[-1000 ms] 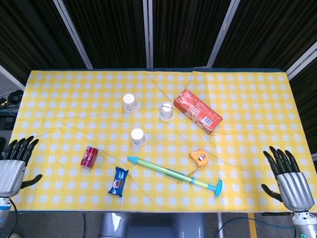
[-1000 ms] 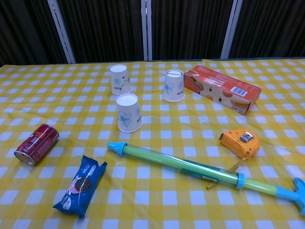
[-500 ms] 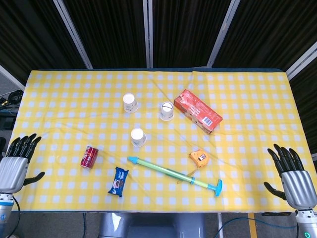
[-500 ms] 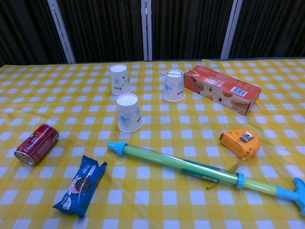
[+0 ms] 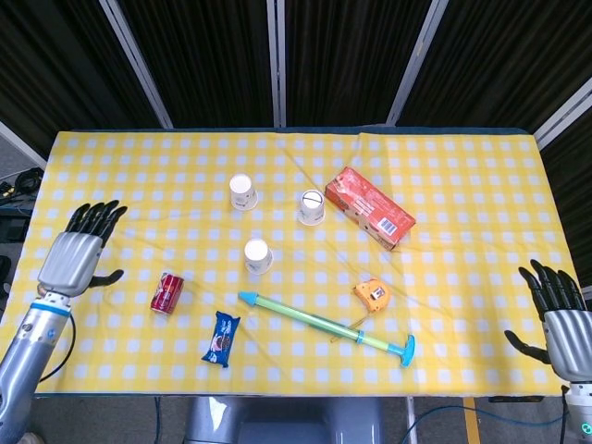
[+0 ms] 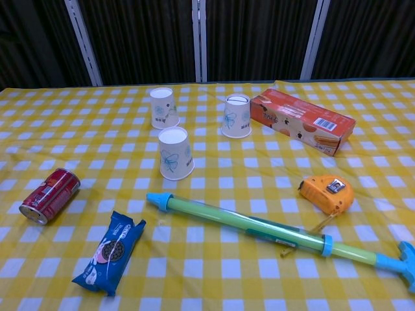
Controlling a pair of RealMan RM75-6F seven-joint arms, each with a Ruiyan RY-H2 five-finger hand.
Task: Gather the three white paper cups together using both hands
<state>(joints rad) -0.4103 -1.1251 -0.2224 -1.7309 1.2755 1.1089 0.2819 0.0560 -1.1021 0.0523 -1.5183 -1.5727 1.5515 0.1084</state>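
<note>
Left hand (image 5: 79, 252) — fingers (image 5: 100, 214) spread, holding nothing, above the left part of the yellow-and-white checked tablecloth (image 5: 462, 185), left of the red soda can (image 5: 167, 293) lying on its side; right hand (image 5: 562, 314) likewise spread and unladen at the table's right front edge, well apart from everything. Three white paper cups stand upside down in a loose triangle at centre — rear-left cup (image 5: 242, 192), rear-right cup (image 5: 312, 206) just beside the orange-red cardboard box (image 5: 370, 208), front cup (image 5: 258, 256) nearest the robot. Also present: blue-and-green tube-shaped water squirter (image 5: 324, 323), orange tape measure (image 5: 374, 295), blue cookie packet (image 5: 221, 338).
</note>
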